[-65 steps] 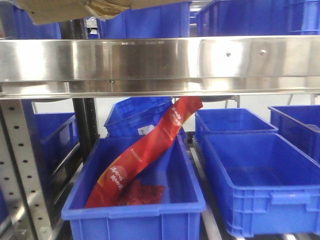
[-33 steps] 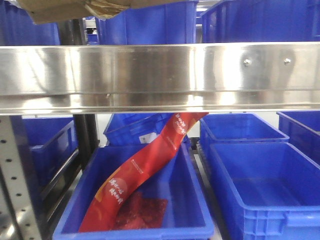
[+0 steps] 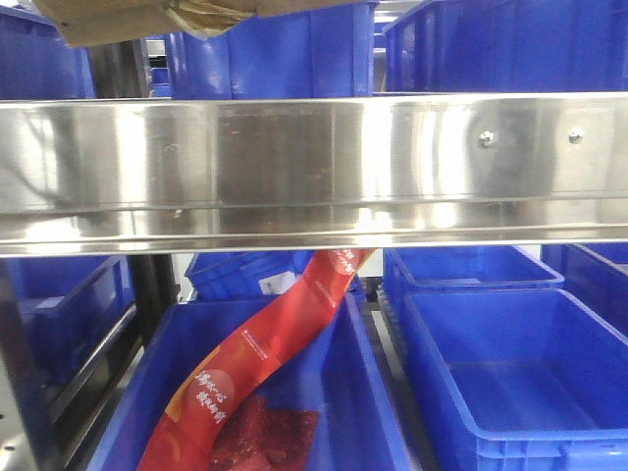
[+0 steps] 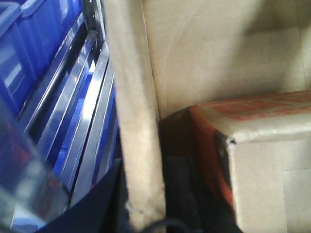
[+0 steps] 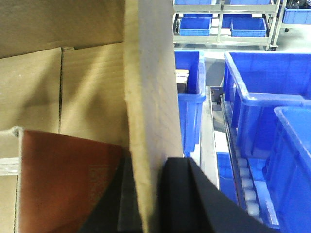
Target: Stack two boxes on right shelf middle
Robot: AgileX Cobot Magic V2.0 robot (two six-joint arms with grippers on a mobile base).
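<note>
Only 1 cardboard box (image 3: 147, 18) is seen in the front view, its dented bottom edge with crumpled tape hanging above the shelf rail (image 3: 294, 167) at the top left. Compared with 1 second ago, the rail is shown lower and larger in frame, its 2 rivets (image 3: 485, 138) shifted right and down, while the box edge is placed as before. In each wrist view 1 upright cardboard wall (image 4: 133, 121) is straddled by dark gripper parts; the jaws appear closed on it, though contact cannot be confirmed. 1 red packet (image 3: 265, 363) is leaned in 1 blue bin (image 3: 373, 392) below, with several more bins (image 3: 491, 373) beside it.
</note>
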